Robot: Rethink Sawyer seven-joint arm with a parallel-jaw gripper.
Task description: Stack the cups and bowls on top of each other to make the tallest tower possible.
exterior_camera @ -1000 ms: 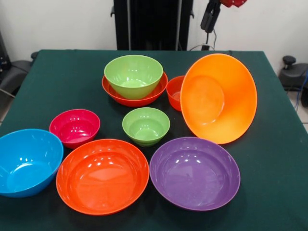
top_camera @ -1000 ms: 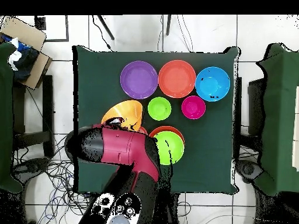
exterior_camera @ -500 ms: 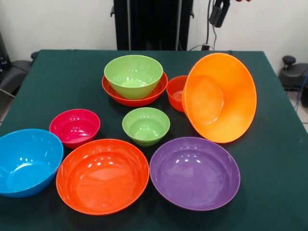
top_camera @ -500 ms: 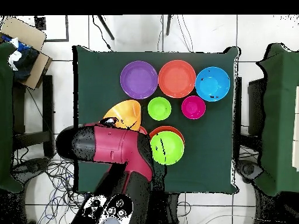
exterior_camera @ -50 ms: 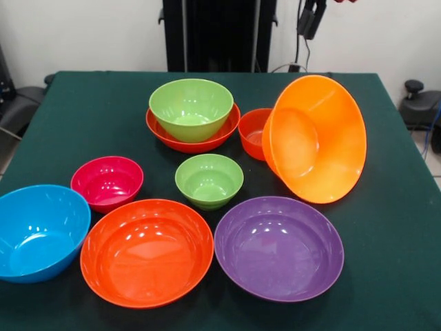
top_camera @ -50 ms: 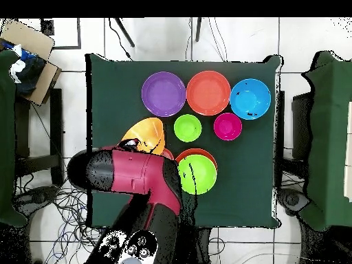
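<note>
Large orange bowl [exterior_camera @ -50 ms: 317, 138] is tilted on edge at 3 o'clock of the tower start: lime green bowl [exterior_camera @ -50 ms: 191, 107] nested in a red-orange bowl [exterior_camera @ -50 ms: 172, 134]. Gripper state: holding nothing, can't tell whether open or closed. Risk: the tilted bowl rolls or knocks the small red-orange bowl [exterior_camera @ -50 ms: 250, 131] alongside.

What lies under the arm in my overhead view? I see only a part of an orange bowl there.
Observer: The large orange bowl is tipped up on its side, with its opening towards the front camera.
Operator: Is anything next to it?
Observer: Yes, a small red-orange bowl stands upright close behind its rim.
Operator: Does the lime green bowl sit inside the red one?
Observer: Yes, the medium lime green bowl sits upright in the wide red-orange bowl, and its rim is clearly higher.
</note>
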